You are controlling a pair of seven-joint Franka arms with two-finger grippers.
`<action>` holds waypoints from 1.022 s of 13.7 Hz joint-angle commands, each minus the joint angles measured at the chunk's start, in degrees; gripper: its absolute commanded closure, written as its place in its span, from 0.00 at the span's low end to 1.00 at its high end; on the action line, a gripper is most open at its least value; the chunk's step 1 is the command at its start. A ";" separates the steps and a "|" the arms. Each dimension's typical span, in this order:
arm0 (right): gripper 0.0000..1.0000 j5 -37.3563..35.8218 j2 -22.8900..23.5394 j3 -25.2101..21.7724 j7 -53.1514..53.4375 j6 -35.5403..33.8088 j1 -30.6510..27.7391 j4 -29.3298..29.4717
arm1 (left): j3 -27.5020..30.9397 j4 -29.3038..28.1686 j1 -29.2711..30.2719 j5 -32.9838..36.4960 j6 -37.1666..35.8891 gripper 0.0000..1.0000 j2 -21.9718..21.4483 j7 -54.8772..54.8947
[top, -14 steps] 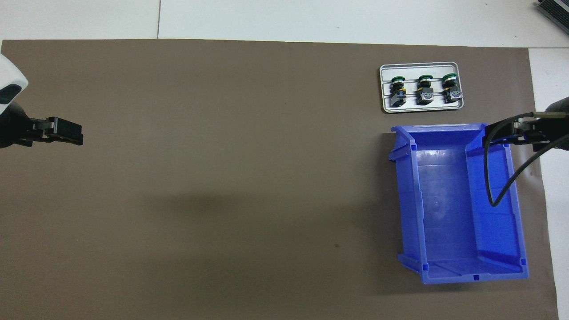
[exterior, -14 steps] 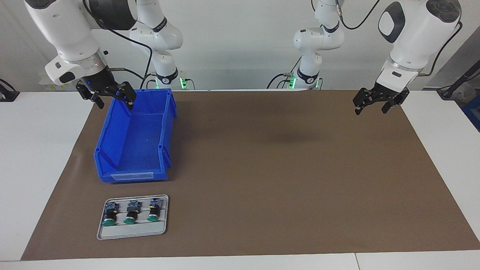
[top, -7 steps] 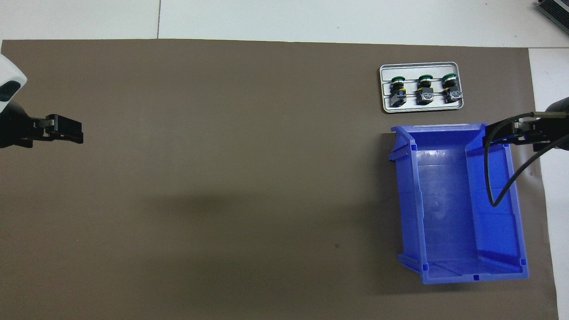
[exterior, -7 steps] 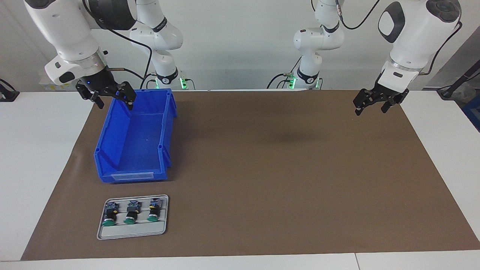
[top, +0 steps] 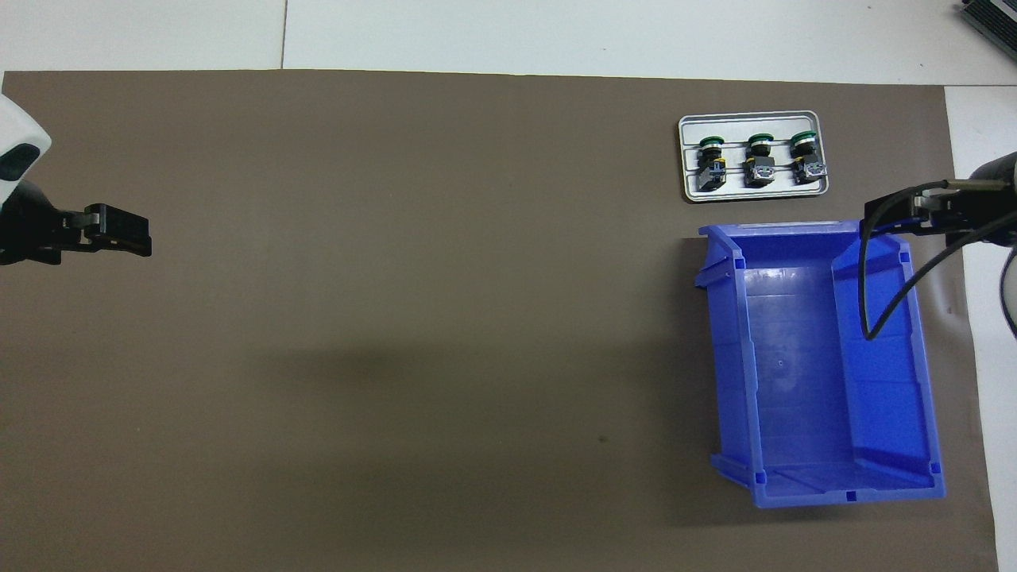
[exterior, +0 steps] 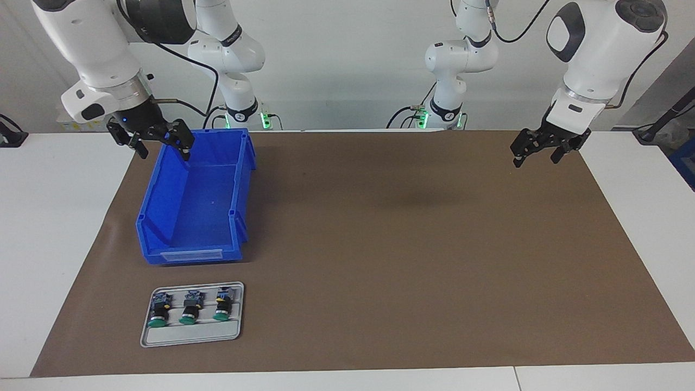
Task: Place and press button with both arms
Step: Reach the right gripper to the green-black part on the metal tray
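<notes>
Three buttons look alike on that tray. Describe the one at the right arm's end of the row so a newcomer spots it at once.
Find the blue bin on the brown mat; the grey tray lies just farther from the robots. Three green-capped buttons lie in a row on it. Yours is the end button toward the right arm's end of the table, with only one neighbour.

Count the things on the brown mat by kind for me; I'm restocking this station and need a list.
Green-capped buttons: 3, lying in the tray
Grey tray: 1
Blue bin: 1, nothing in it
Total: 5
</notes>
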 commanded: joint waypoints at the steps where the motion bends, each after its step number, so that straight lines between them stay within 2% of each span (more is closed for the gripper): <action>1: 0.02 0.07 5.83 0.51 -0.59 3.00 -1.14 3.41 | 0.28 -1.78 0.38 0.24 0.23 0.00 -1.64 -0.87; 4: 0.03 0.07 14.25 0.69 -0.77 4.31 -1.05 9.99 | 0.28 -1.78 1.17 0.24 0.23 0.00 -1.64 -0.87; 7: 0.03 0.07 21.21 0.78 -1.73 9.93 -1.14 14.05 | 0.28 -1.78 1.17 0.24 0.23 0.00 -1.64 -0.87; 10: 0.04 -0.01 26.40 0.86 -1.91 17.30 -0.88 15.02 | 0.28 -1.78 1.17 0.24 0.23 0.00 -1.64 -0.87; 14: 0.05 0.07 32.46 0.95 -2.35 22.42 -1.14 16.78 | 0.28 -1.78 1.08 0.24 0.23 0.00 -1.64 -0.87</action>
